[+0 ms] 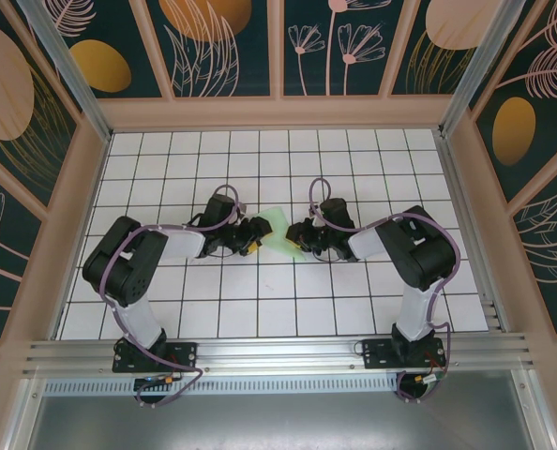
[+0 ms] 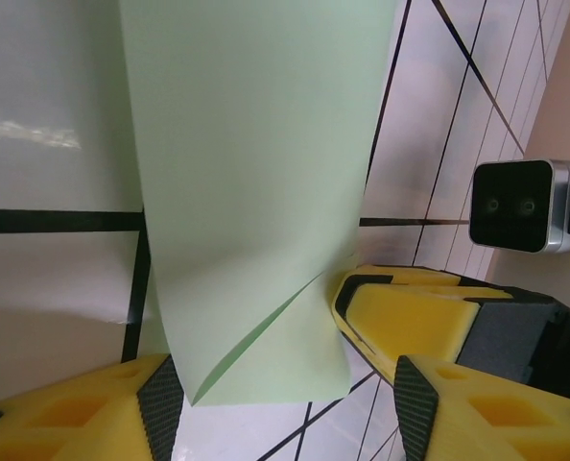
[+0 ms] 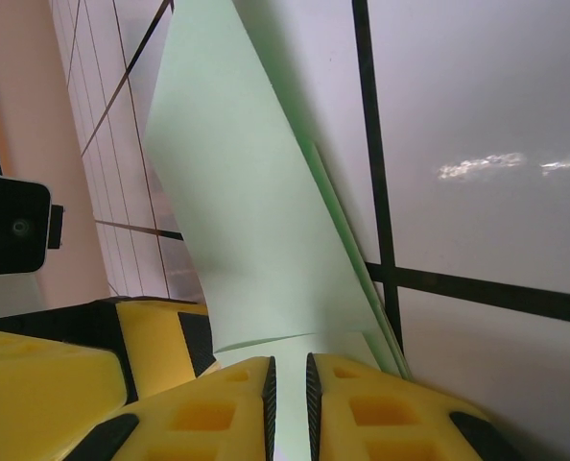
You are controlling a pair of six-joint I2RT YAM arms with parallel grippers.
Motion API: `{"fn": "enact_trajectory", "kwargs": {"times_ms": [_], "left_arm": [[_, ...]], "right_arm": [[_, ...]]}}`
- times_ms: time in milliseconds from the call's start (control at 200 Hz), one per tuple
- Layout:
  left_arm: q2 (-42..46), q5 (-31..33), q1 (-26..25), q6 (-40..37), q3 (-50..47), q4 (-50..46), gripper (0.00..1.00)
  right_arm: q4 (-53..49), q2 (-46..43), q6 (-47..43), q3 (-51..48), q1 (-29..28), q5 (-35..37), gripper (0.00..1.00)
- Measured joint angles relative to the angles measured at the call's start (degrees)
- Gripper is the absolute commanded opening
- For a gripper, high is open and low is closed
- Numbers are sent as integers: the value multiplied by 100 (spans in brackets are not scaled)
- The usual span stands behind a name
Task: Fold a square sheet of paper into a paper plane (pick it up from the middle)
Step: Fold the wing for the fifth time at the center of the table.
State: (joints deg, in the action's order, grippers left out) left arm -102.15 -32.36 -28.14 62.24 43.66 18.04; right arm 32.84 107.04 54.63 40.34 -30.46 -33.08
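Ok so the folded green paper (image 1: 280, 230) sits pretty much in the middle of the white tiled desk (image 1: 260, 319), right between the left arm (image 1: 138, 272) and the right arm (image 1: 410, 253), which both reach in toward each other.

Right jaws are slightly open, not clamped down on it. In the right wrist view the two yellow fingers (image 3: 208, 423) are nearly together and the near end of the paper (image 3: 247, 211) runs down into the thin slit between them. You can see a few stacked layers along its right edge, so it's definitely been folded over.

Left jaws are spread wide, not gripping anything. In the left wrist view the paper (image 2: 256, 192) hangs between the fingers (image 2: 83, 413), its edge right at the left pad, with a clear gap to the other one. There's a diagonal fold near its bottom corner. The other arm's yellow finger (image 2: 410, 307) is just beside the paper there.

Can't tell if the far end is resting on the desk.
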Motion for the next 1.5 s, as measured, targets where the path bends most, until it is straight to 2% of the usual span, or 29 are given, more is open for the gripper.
{"fn": "enact_trajectory", "kwargs": {"times_ms": [100, 205, 365, 465, 590, 781, 951, 1126, 1211, 1351, 1501], "left_arm": [[-74, 2, -42, -2, 90, -42, 59], [-122, 2, -66, -22, 136, -81, 50], [-184, 2, -70, -70, 162, -118, 26], [-256, 2, -70, -72, 170, -120, 12], [-289, 7, -72, -94, 173, -133, 0], [-286, 46, -81, -94, 184, -168, 0], [-269, 101, -81, -94, 282, -317, 0], [-181, 133, -81, -92, 439, -459, 0], [-164, 133, -81, -90, 483, -490, 0], [-131, 131, -81, -87, 511, -581, 0], [-127, 129, -81, -87, 551, -636, 0]], "right_arm": [[0, 0, 0, 2, 2, -2, 19], [0, 2, -2, 0, 4, -2, 19], [2, 2, -105, 2, 4, -15, 22], [15, -24, -330, 7, 2, -57, 29], [-44, -138, -704, 15, 4, 20, 38], [-402, -713, -1550, -11, -15, 535, 49], [-669, -1729, -2813, -221, -597, 1818, 56], [-981, -1858, -4087, -229, -1279, 2977, 54], [-807, -1838, -4743, -442, -1558, 3488, 54], [-468, -1838, -5628, -955, -1952, 3873, 53], [39, -1659, -6404, -1073, -2173, 4183, 51]]}}
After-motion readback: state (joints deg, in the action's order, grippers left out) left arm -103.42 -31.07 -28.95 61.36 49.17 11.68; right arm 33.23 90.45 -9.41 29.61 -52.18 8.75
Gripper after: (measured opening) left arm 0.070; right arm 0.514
